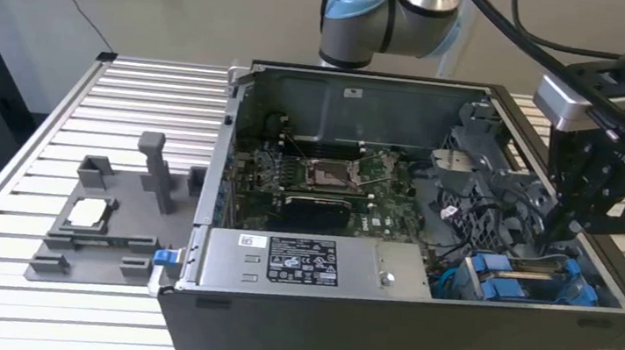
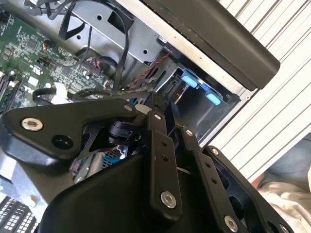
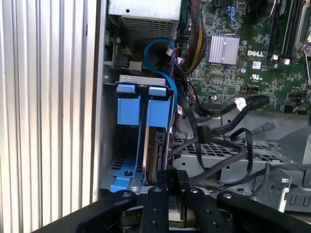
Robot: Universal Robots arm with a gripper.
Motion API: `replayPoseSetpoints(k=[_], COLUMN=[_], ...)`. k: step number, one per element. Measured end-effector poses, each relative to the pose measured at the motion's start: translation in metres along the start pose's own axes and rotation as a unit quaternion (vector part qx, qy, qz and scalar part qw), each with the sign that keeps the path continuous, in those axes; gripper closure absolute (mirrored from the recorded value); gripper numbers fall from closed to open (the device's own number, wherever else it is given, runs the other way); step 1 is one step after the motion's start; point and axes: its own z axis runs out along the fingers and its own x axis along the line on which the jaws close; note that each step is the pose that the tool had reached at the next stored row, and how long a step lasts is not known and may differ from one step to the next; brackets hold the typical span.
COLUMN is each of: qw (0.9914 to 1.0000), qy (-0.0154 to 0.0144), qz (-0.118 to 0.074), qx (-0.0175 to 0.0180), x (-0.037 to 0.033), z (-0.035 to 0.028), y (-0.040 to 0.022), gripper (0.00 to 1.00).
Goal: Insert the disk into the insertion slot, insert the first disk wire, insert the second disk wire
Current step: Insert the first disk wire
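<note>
The disk (image 3: 154, 150) stands on edge inside the insertion slot (image 3: 141, 78), and its blue carrier (image 3: 158, 110) shows at the grey cage's mouth. In the exterior view the slot (image 1: 564, 296) sits in the case's near corner on the exterior view's right, with blue tabs (image 1: 501, 276) showing. My gripper (image 1: 566, 230) reaches down into the case just behind the cage. In the first wrist view the gripper (image 3: 172, 178) is shut on a black disk wire end right at the disk's rear edge. Black wires (image 3: 218, 128) loop beside it. The gripper (image 2: 160, 109) hides the contact point in the second wrist view.
The open computer case (image 1: 388, 342) lies on a slatted metal table (image 1: 61, 111). Inside are the motherboard (image 1: 334, 195), a square CPU socket (image 1: 329, 172) and a grey power supply box (image 1: 302, 262). A grey fixture (image 1: 106, 222) stands on the exterior view's left. Blue and black cables (image 3: 160, 53) crowd the cage.
</note>
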Motion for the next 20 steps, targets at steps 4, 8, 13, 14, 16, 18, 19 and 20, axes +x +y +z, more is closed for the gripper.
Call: replayPoseSetpoints(k=[4,8,13,14,16,18,19,20], qw=[0.99999,0.99988,0.99975,0.99970,0.99946,0.99914,0.99898,0.99885], qy=[0.0000,-0.0006,-0.0004,0.0000,0.0007,0.0014,0.0017,0.0019], qz=[0.002,0.004,0.011,0.016,0.027,0.037,0.041,0.044], qx=[-0.0048,-0.0150,-0.0191,-0.0191,-0.0189,-0.0188,-0.0188,-0.0187], x=[0.0030,0.0059,0.0080,0.0080,0.0080,0.0080,0.0080,0.0080], z=[0.0013,0.0030,0.0070,0.0079,0.0097,0.0110,0.0115,0.0120], y=[-0.0007,-0.0021,-0.0029,-0.0028,-0.0028,-0.0028,-0.0030,-0.0034], gripper=[0.81,0.81,0.81,0.81,0.81,0.81,0.81,0.81])
